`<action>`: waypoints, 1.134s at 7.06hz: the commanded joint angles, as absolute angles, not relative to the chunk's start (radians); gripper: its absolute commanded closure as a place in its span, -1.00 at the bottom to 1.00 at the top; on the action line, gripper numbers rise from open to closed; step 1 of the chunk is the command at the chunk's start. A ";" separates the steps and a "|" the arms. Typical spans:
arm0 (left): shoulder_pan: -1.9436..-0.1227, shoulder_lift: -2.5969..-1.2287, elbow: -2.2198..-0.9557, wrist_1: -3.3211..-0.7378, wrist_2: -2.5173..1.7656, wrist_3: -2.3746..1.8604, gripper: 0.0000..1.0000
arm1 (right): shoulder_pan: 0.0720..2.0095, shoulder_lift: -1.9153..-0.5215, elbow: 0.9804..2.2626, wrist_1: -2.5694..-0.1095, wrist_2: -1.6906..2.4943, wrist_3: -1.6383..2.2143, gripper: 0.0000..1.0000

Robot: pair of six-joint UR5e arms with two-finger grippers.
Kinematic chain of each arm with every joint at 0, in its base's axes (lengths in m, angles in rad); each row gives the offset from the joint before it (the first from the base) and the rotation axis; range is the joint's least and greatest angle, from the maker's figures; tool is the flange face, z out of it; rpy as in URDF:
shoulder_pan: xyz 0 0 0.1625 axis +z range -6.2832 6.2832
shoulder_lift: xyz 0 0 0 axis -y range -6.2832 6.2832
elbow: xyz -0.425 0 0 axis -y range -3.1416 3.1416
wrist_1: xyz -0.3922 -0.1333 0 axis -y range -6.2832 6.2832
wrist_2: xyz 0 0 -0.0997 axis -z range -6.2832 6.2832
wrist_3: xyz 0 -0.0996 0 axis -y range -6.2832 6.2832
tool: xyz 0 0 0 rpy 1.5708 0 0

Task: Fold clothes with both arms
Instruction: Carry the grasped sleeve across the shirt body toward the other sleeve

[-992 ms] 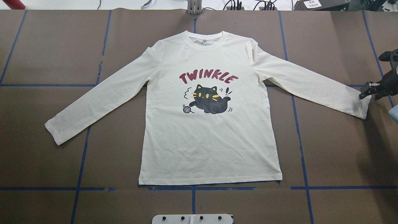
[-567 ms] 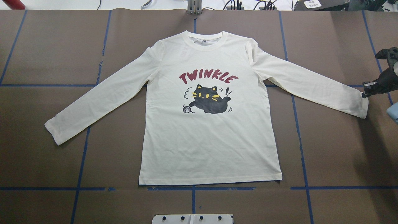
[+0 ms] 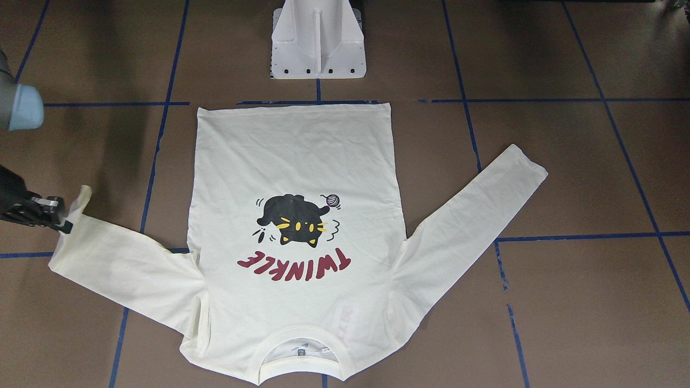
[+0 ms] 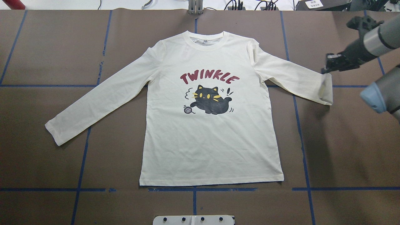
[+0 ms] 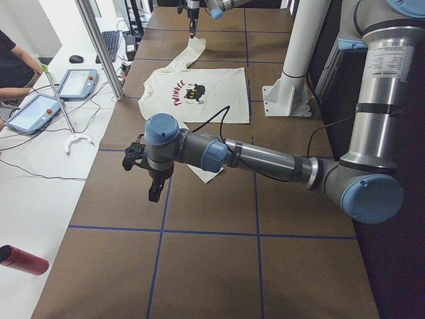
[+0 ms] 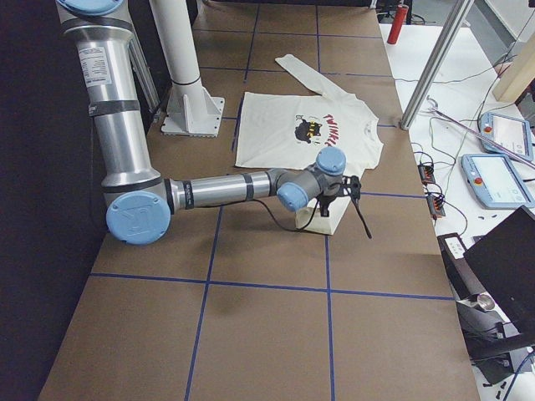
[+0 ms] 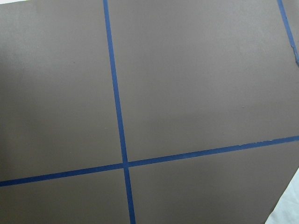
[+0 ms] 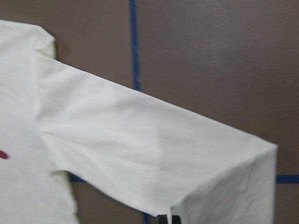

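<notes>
Shirt [image 4: 209, 140] lies flat, print up, mid-bench [image 4: 47, 47]. Since a second ago the jaws of the right arm [image 4: 368, 47], pinching the cuff [image 4: 326, 90], have lifted it and carried it inward, so the first sleeve fold has begun. The left arm [image 5: 265, 159] hangs beyond the other sleeve; its jaws are spread. One shirt, two sleeves, two arms.

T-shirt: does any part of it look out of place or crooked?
Only one sleeve: the right hand pinches its cuff, which stands raised off the table and bent over. The rest of the T-shirt lies flat, print up.
</notes>
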State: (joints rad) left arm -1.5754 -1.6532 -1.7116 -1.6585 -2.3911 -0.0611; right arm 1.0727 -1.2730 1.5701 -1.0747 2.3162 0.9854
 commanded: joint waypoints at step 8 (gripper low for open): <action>-1.572 -1.608 -1.709 -1.772 -2.428 -0.067 -1.00 | 0.445 -0.413 1.042 -1.068 1.496 1.569 -0.98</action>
State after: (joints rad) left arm -1.5734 -1.6087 -1.7020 -1.7728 -2.4270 -0.0610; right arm 0.4617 -0.4194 1.1091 -1.1495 1.5440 1.5661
